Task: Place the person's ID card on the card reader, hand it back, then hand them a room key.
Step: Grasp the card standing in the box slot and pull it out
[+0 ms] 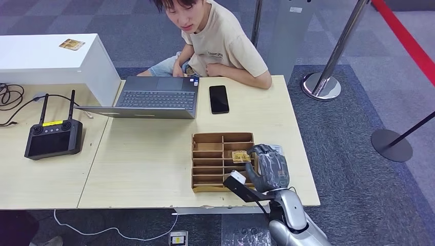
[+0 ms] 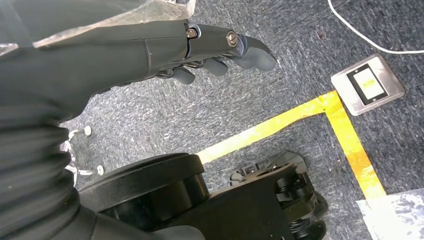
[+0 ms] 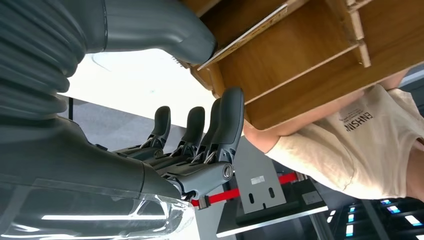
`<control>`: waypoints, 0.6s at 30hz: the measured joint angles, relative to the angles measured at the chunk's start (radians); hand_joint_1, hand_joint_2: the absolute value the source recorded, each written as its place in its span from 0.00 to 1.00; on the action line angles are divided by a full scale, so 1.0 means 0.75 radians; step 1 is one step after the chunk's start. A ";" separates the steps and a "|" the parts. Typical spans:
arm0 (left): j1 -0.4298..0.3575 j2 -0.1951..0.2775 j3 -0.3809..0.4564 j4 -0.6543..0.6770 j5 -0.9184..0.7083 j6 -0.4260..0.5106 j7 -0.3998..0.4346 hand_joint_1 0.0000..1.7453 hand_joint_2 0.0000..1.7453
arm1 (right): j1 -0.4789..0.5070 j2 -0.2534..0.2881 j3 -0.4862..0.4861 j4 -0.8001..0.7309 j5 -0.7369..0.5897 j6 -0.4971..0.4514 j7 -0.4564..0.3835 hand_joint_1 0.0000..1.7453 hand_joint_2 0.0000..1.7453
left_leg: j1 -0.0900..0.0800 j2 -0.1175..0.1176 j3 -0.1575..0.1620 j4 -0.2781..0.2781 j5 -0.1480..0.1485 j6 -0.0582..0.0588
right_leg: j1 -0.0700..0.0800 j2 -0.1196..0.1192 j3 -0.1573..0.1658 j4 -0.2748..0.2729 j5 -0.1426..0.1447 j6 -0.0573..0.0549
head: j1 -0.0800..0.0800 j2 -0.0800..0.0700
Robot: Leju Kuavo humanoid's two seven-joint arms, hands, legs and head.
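A wooden tray (image 1: 207,147) with slotted compartments sits on the near right of the table. A gold patterned card (image 1: 240,156) lies in one slot at its right side. My right hand (image 1: 271,166) hovers at the tray's right edge, right beside that card. In the right wrist view the thumb (image 3: 190,35) touches the edge of a thin card (image 3: 250,32) against the wooden tray (image 3: 310,60), while the fingers (image 3: 225,120) are bent and apart from it. My left hand (image 2: 200,50) hangs over the carpet, holding nothing. A person in a beige T-shirt (image 1: 225,43) sits across the table.
A black flat device (image 1: 219,99) lies before the person, beside an open laptop (image 1: 154,97). A white box (image 1: 51,61) with a gold card (image 1: 72,44) on top stands far left. A black controller (image 1: 54,138) lies on the left. Barrier posts (image 1: 323,84) stand to the right.
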 joint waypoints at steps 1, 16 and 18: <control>0.000 0.000 0.000 0.000 0.000 0.000 0.000 0.00 1.00 | -0.002 0.001 0.000 0.001 -0.001 0.000 -0.001 0.53 1.00 | 0.000 0.000 0.000 0.000 0.000 0.000 | 0.000 0.000 0.000 0.000 0.000 0.000 | 0.000 0.000; 0.000 0.000 -0.001 0.000 0.001 -0.006 0.000 0.00 1.00 | -0.015 0.007 0.005 0.041 -0.023 0.007 -0.009 0.55 1.00 | 0.000 0.000 0.000 0.000 0.000 0.000 | 0.000 0.000 0.000 0.000 0.000 0.000 | 0.000 0.000; 0.000 0.000 -0.001 0.000 0.001 -0.006 -0.001 0.00 1.00 | -0.015 0.007 0.007 0.045 -0.026 0.008 -0.010 0.55 1.00 | 0.000 0.000 0.000 0.000 0.000 0.000 | 0.000 0.000 0.000 0.000 0.000 0.000 | 0.000 0.000</control>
